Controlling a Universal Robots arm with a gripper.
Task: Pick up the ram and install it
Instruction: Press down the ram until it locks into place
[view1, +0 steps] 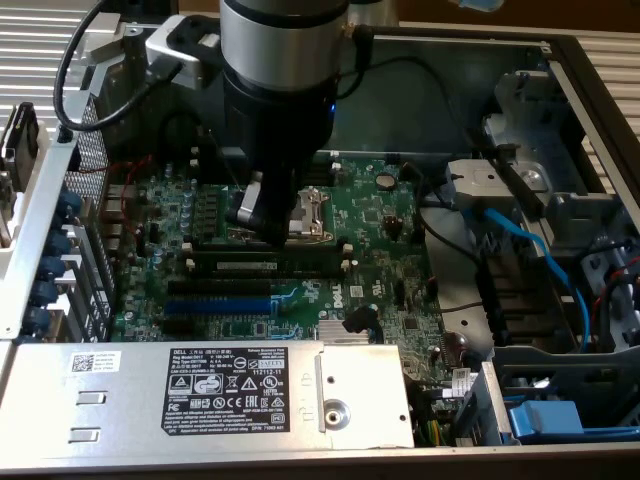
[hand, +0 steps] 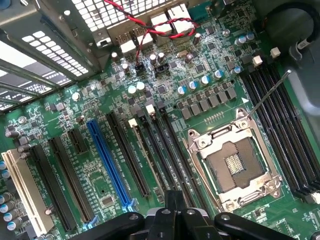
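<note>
The gripper is held together above the motherboard, beside the CPU socket; the ram is seated in its slot.

Exterior overhead, farther; wrist close above; both share motherboard

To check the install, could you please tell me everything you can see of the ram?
The ram is a long, thin, dark stick with a white label strip along its face. It stands on edge in a black slot on the motherboard, between the CPU socket and the blue slot. The closed end effector sits just above its middle; contact cannot be judged.
</note>
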